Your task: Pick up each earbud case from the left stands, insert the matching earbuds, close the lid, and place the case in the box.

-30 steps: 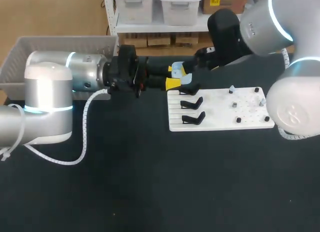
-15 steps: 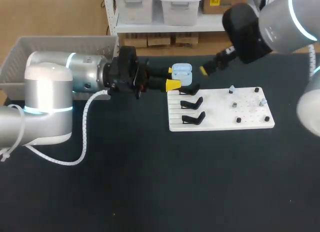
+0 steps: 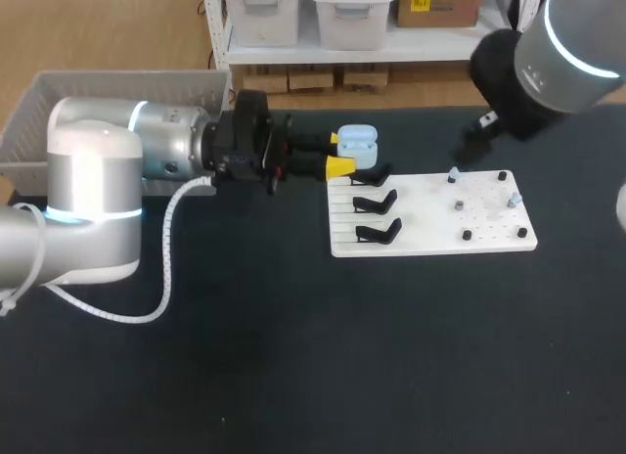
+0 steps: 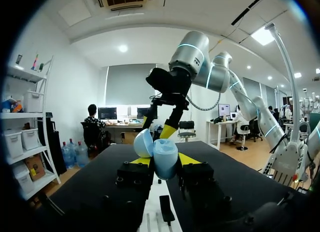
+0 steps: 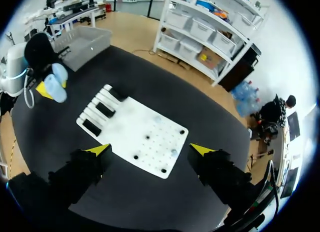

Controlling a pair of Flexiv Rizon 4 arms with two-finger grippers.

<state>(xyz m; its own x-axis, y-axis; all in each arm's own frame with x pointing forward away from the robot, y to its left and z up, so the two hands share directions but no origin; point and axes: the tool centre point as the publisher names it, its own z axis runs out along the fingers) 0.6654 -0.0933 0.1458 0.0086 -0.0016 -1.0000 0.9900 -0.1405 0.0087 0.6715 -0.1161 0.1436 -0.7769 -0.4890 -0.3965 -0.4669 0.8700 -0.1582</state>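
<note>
One pale-blue earbud case [image 3: 357, 146], lid open, clamped by left gripper [image 3: 338, 153] above white stand board [image 3: 489, 229]. Likely light, rigid, slippery; hinge delicate; hold body sides, not lid. Right gripper [image 5: 152, 149] spread wide, empty.

A plain black table [image 3: 293, 376] spans the workspace

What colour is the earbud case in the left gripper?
Light blue earbud case; clearest in the left wrist view.
</note>
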